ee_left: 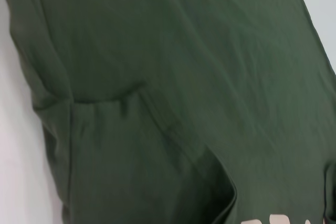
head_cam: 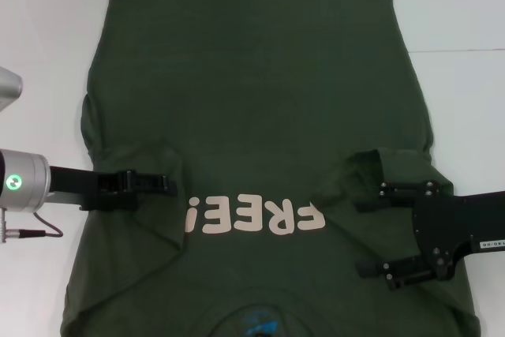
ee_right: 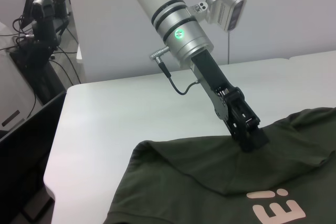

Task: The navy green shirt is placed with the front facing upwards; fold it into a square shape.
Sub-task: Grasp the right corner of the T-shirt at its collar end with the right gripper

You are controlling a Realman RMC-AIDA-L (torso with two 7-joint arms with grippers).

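Observation:
The navy green shirt (head_cam: 260, 92) lies flat on the white table, front up, its "FREE!" lettering (head_cam: 256, 217) and collar (head_cam: 260, 323) at the near edge. Both sleeves are folded inward over the chest. My left gripper (head_cam: 167, 184) sits at the inner end of the left sleeve fold (head_cam: 150, 159), open; the right wrist view shows it (ee_right: 251, 136) at the shirt (ee_right: 210, 182). My right gripper (head_cam: 369, 230) is open over the shirt's right side, its far finger above the folded right sleeve (head_cam: 387, 165). Shirt fabric (ee_left: 173, 77) fills most of the left wrist view.
Bare white table (head_cam: 47, 29) surrounds the shirt on the left, far and right sides, with a seam line (head_cam: 465, 50) at the far right. A cable (head_cam: 35, 233) hangs from the left arm. Dark equipment (ee_right: 37, 35) stands beyond the table's edge.

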